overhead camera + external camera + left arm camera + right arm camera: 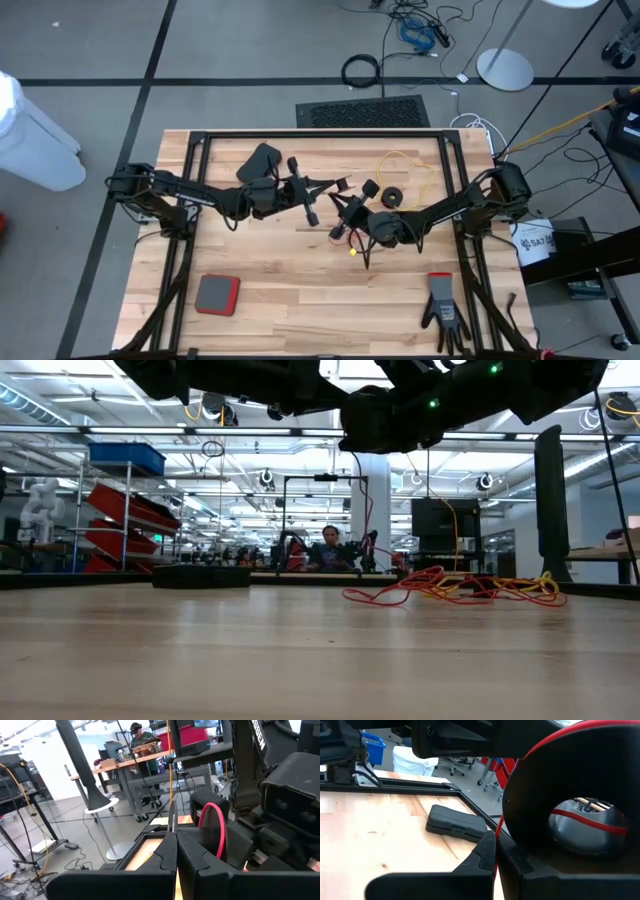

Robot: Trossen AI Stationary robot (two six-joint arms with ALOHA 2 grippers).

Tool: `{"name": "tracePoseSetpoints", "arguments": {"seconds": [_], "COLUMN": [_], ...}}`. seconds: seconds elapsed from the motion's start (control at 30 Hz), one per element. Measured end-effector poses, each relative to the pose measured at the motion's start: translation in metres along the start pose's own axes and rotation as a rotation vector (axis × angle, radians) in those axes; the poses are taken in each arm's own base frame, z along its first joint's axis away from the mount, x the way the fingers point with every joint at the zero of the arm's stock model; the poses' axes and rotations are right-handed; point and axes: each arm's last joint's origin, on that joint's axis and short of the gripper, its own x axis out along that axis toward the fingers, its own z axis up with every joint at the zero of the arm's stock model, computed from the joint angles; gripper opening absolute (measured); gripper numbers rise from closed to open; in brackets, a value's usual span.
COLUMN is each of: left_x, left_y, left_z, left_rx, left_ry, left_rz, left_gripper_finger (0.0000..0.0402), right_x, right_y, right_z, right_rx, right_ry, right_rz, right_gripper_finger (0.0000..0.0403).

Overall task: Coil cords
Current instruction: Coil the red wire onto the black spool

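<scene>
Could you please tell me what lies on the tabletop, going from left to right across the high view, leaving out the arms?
Red and grey pad → dark case → black reel with the yellow cord looping behind it → black glove.

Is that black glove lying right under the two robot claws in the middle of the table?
No, the black glove lies near the table's front edge on the right arm's side, well apart from both grippers at mid-table.
</scene>
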Motion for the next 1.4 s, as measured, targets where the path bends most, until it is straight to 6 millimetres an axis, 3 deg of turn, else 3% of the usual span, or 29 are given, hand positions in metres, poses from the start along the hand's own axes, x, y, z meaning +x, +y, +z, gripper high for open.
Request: {"name": "tracePoseSetpoints", "arguments": {"seconds": [0.47, 0.8, 1.4], "left_x": [0.005, 0.003, -0.002], "left_y": [-0.016, -0.021, -0.02], "left_z": [-0.012, -0.013, 0.003], "left_rx": [0.106, 0.167, -0.042], "left_ry": [0.019, 0.014, -0.097], "left_rz": [-0.039, -0.068, -0.148], "left_gripper_finger": [0.0, 0.0, 0.0], "right_x": [-0.001, -0.013, -0.025], "right_y": [0.002, 0.01, 0.01], "right_z": [-0.001, -0.006, -0.009], "right_rx": [0.062, 0.021, -0.237], "right_ry": [-0.002, 0.046, 0.122], "right_rz": [0.051, 0.002, -0.227], "right_gripper_finger": [0.0, 0.0, 0.0]}}
